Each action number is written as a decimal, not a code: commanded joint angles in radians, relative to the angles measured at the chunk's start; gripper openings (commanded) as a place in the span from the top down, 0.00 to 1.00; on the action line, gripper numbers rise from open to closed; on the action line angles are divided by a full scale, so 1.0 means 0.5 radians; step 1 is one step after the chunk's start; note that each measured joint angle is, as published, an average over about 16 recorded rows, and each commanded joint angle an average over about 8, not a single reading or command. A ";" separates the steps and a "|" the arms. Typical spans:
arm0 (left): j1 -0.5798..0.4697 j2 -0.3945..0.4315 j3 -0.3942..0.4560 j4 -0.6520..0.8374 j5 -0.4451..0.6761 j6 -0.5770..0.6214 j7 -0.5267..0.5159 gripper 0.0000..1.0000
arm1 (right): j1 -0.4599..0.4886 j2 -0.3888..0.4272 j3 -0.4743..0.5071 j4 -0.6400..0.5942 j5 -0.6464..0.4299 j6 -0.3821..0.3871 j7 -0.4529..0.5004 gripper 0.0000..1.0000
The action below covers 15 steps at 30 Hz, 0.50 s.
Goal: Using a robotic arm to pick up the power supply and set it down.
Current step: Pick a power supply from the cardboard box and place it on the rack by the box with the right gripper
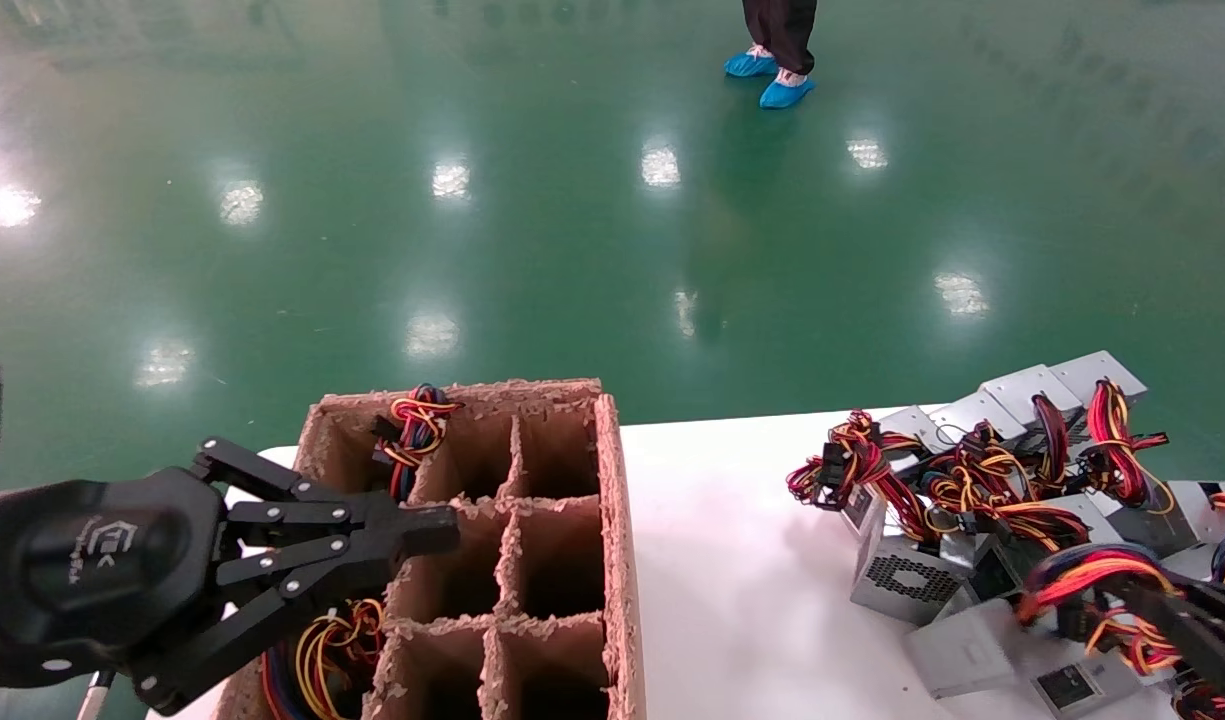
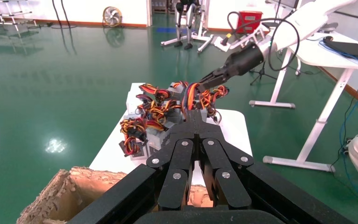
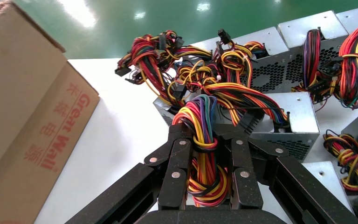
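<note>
Several silver-grey power supplies with vent grilles and red, yellow and black wires lie heaped on the white table at the right. My right gripper is down in the heap, shut on one power supply's wire bundle. I cannot tell which box the bundle runs to. The head view shows the same right gripper at the table's near right. The left gripper hangs shut and holds nothing, over the divided cardboard box. The left wrist view shows the white right arm reaching into the pile.
The cardboard box has several cells; wires poke out of a far-left cell and more wires out of a near-left one. Its printed side stands close to the pile. A person in blue shoe covers stands on the green floor.
</note>
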 commanded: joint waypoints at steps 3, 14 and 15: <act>0.000 0.000 0.000 0.000 0.000 0.000 0.000 1.00 | 0.027 -0.069 0.025 0.005 -0.009 0.120 -0.021 1.00; 0.000 0.000 0.000 0.000 0.000 0.000 0.000 1.00 | 0.100 -0.136 0.068 0.011 -0.145 0.187 0.023 0.05; 0.000 0.000 0.000 0.000 0.000 0.000 0.000 1.00 | 0.104 -0.133 0.071 0.013 -0.157 0.183 0.026 0.00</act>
